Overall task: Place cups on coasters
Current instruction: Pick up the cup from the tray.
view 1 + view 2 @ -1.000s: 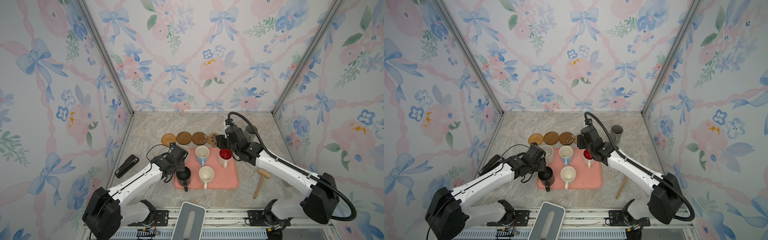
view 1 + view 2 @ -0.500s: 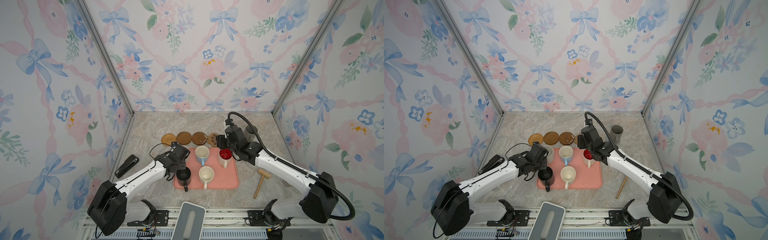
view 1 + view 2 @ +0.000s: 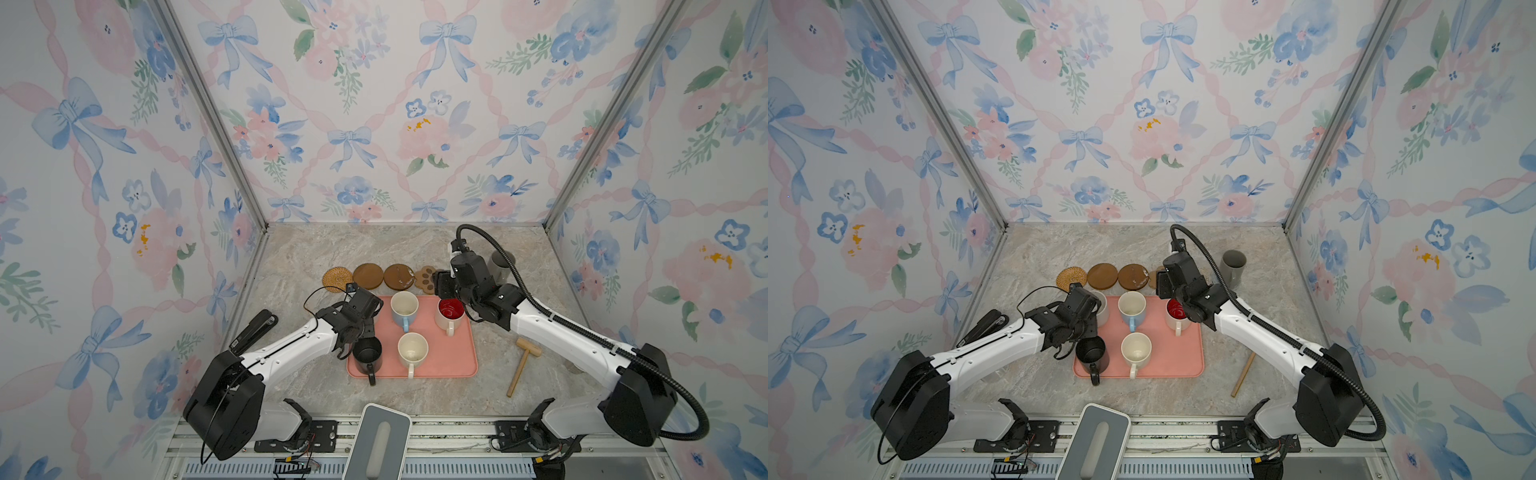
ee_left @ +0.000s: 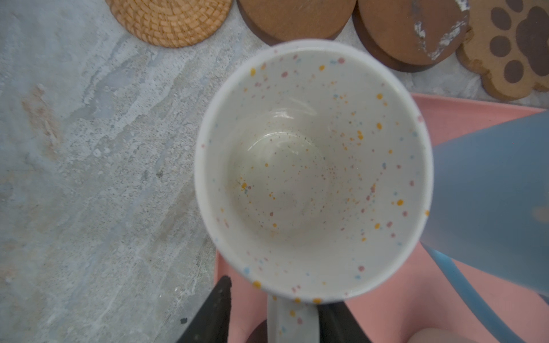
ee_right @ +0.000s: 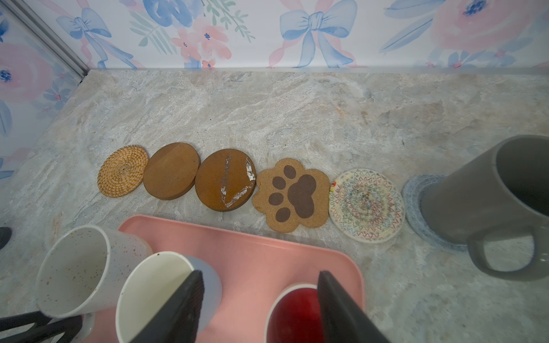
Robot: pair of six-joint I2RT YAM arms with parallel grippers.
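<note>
My left gripper (image 4: 276, 292) hangs over the speckled cream cup (image 4: 312, 166) at the pink tray's (image 3: 457, 361) far-left corner. Its jaws straddle the handle: one touches it, the other stands a little apart. My right gripper (image 5: 260, 274) is open and empty above the tray, between the light-blue cup (image 3: 404, 307) and the red-inside cup (image 3: 450, 312). A cream cup (image 3: 412, 351) and a black cup (image 3: 367, 353) stand nearer the front. Behind the tray lie the rattan (image 3: 337, 279), two brown (image 3: 368, 275), paw-print (image 3: 426, 277) and cream woven (image 5: 366, 205) coasters. The grey cup (image 3: 500, 266) stands on the blue woven coaster (image 5: 416, 196).
A wooden mallet (image 3: 521, 363) lies right of the tray. A black stapler (image 3: 253, 330) rests by the left wall. Patterned walls close in the back and both sides. A grey device (image 3: 380, 440) sits at the front edge.
My left gripper's jaws have narrowed around the speckled cup's handle, and that arm has edged a little further in. The right arm has not moved.
</note>
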